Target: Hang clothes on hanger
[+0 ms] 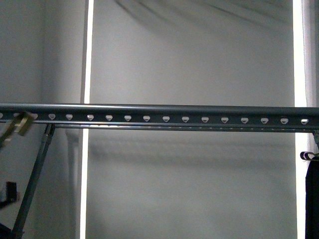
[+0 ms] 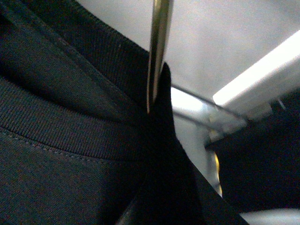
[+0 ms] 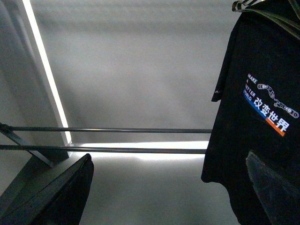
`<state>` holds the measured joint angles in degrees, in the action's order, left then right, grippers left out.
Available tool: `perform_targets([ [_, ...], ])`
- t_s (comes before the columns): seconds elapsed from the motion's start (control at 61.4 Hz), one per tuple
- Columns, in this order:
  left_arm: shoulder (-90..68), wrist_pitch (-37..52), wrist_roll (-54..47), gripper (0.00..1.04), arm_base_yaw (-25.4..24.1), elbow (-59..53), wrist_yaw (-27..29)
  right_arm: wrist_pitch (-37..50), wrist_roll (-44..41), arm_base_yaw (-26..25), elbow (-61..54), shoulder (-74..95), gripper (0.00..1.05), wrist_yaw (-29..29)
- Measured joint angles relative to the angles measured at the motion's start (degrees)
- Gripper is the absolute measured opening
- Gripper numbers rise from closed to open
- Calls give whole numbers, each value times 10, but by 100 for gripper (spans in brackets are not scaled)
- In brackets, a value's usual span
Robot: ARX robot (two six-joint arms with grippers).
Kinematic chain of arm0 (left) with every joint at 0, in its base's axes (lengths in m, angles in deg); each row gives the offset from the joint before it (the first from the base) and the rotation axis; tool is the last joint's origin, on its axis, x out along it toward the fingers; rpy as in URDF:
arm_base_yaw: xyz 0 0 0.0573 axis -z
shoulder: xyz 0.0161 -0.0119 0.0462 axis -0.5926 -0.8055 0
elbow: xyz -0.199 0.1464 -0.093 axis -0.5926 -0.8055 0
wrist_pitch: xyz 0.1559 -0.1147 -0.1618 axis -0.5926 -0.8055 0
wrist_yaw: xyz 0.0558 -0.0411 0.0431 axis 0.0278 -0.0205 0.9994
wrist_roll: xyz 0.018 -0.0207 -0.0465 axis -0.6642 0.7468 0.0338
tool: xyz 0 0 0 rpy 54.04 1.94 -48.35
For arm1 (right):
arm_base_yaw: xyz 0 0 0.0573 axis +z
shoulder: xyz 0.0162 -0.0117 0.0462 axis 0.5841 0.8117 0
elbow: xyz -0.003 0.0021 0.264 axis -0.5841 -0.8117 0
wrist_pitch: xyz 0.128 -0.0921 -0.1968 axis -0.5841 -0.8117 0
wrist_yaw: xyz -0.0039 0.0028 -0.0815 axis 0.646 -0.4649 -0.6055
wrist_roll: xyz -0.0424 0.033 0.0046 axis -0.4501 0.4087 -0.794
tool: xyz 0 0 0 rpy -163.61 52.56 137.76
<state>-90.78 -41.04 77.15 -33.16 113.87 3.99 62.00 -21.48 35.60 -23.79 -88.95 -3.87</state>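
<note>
Clothes [image 3: 253, 140] hanging by rail [image 1: 159, 110], R hand [image 3: 168, 157] wide open, empty, apart from it, L hand grip can't tell

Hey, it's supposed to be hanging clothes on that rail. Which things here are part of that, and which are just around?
Part of the job:
- black printed T-shirt
- grey perforated rail
- brass-coloured hook at the rail's left end, blurred, probably involved

Just around:
- dark garment with a striped loop, at the rail's right end
- bright vertical strip on the wall behind
</note>
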Motion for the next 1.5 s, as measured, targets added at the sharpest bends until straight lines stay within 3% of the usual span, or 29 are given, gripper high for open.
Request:
perform_targets([
  [0.13, 28, -110, -119, 5, 27, 4, -163, 0, 0, 0, 0, 0, 97, 0],
  [0.228, 23, -185, -235, 5, 40, 30, -223, 0, 0, 0, 0, 0, 97, 0],
  [0.391, -8, -214, -442, 5, 53, 89, -197, 0, 0, 0, 0, 0, 97, 0],
  [0.537, -61, -124, -716, 5, 72, 127, -159, 0, 0, 0, 0, 0, 97, 0],
  [0.733, -115, -109, -912, 5, 97, 191, -161, 0, 0, 0, 0, 0, 97, 0],
  [1.075, -155, -103, -1001, 5, 139, 249, -240, 0, 0, 0, 0, 0, 97, 0],
  [1.498, -156, -92, -1008, 5, 144, 249, -246, 0, 0, 0, 0, 0, 97, 0],
])
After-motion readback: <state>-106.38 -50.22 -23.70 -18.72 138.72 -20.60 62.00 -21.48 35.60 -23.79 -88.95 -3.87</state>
